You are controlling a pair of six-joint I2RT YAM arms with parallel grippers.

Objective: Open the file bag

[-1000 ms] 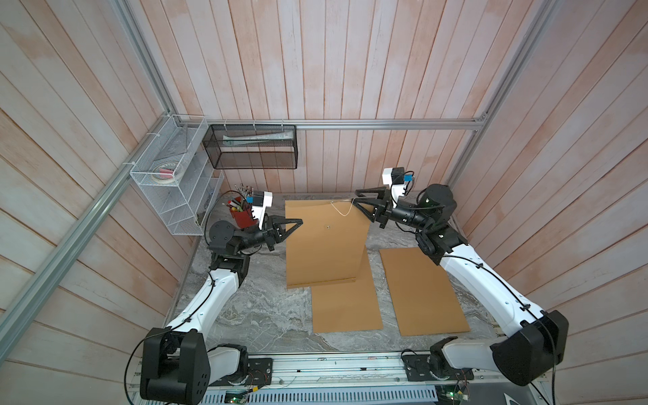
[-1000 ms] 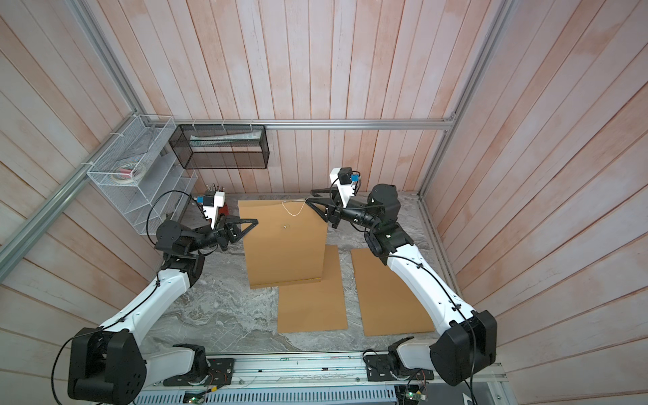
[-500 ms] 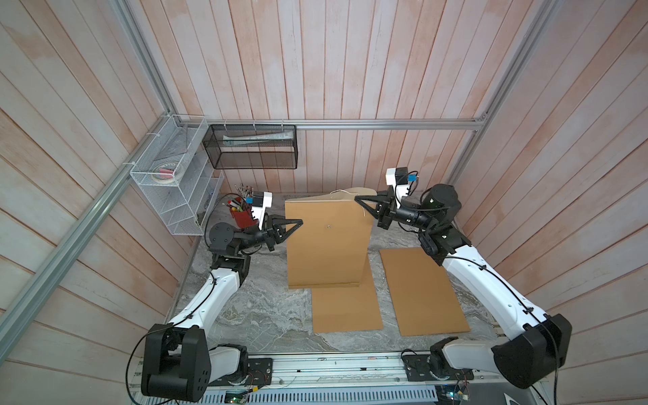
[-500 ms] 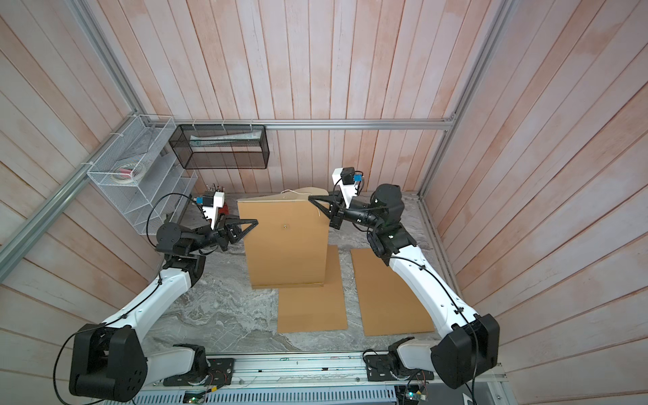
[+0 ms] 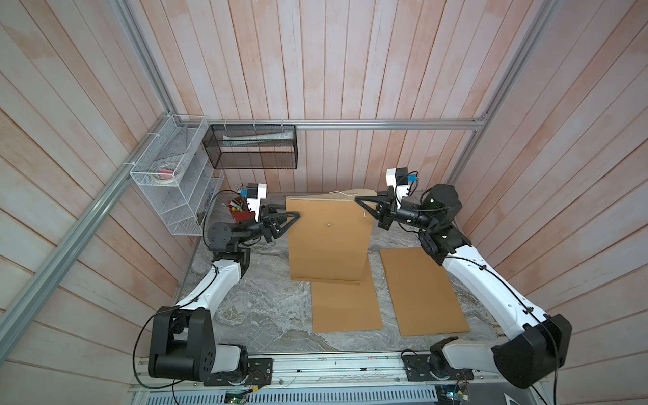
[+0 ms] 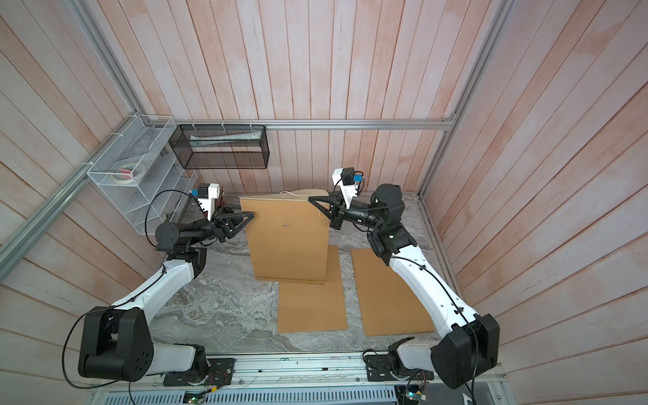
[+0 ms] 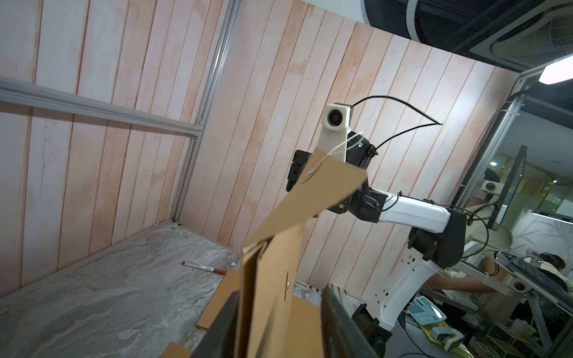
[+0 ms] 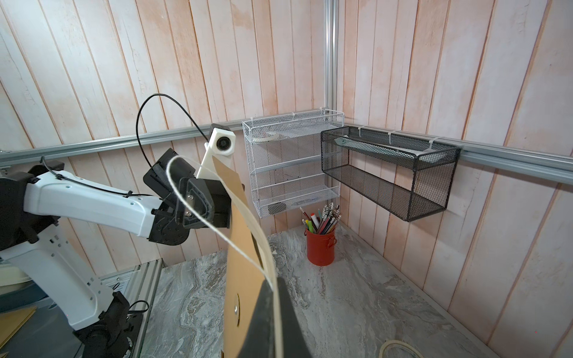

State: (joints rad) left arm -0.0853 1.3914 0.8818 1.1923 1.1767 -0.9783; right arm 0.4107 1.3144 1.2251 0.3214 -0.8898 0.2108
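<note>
Brown bag (image 5: pixel 328 242) upright at frame centre over bench (image 5: pixel 266 315), right hand (image 5: pixel 358 200) pinching its raised flap (image 5: pixel 350 192), left hand (image 5: pixel 294 215) parted around its left edge

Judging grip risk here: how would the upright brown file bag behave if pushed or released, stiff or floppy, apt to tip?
Bendy at the top, probably: the flap curls where the right gripper pinches it. The file bag looks flat below, so fairly stiff, likely light. Thin and upright, with the left gripper open around its edge, it could topple.
</note>
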